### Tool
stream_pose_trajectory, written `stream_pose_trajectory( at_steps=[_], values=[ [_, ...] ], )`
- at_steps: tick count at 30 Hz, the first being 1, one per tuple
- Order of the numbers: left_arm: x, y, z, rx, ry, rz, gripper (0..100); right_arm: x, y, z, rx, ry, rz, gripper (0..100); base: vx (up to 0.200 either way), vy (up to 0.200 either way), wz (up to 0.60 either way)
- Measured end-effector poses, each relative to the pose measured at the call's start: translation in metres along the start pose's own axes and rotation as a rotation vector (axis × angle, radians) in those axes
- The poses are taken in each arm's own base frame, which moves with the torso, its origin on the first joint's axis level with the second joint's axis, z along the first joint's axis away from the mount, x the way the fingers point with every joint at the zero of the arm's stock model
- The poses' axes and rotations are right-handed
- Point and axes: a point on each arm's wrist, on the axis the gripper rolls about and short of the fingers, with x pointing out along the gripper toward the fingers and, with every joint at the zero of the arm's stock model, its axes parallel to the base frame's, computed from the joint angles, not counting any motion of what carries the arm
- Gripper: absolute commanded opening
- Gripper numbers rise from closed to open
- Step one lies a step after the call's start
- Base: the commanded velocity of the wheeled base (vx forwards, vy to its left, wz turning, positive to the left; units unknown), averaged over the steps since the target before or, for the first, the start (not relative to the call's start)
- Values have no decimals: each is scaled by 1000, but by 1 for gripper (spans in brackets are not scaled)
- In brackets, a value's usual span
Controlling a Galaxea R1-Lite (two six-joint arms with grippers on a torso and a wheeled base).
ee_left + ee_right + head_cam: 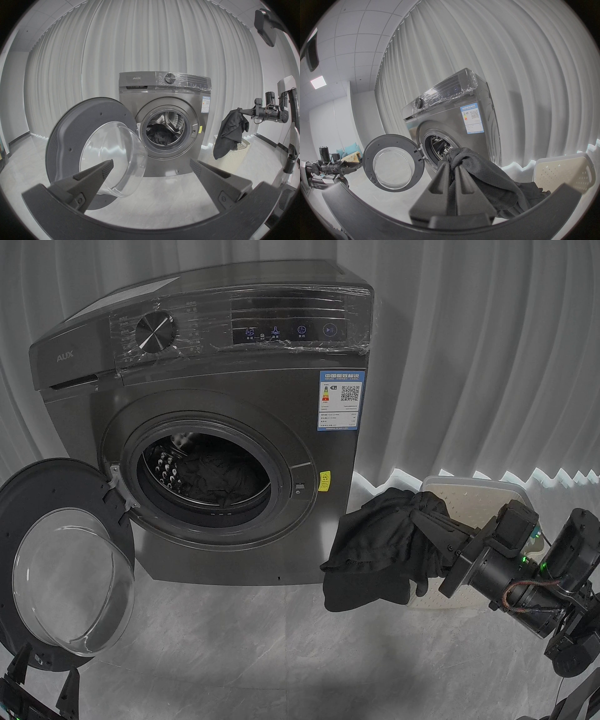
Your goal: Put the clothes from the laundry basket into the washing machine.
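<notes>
Right gripper [420,515], jaws pinched tight on a black garment [375,540], hangs over the laundry basket [481,496], at 4 o'clock from the washing machine [250,396]. Left gripper [150,162] gapes wide and holds nothing, at 7 o'clock. Grey marbled floor [250,640]; white curtains [487,365] behind.

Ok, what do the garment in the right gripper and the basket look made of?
Garment: soft dark fabric, matte; it hangs in limp folds from the right gripper. Laundry basket: probably rigid cream plastic, judging by its smooth wall with rows of small holes.
</notes>
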Motion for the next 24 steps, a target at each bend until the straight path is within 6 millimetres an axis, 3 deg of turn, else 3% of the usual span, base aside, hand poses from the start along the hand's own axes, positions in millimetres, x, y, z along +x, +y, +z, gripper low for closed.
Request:
stream_pose_trajectory(
  at_steps=[24],
  values=[
    [0,0,0,1,0,-1,100,9,-28,-3,-23,19,-372,0,-8,0,0]
  ],
)
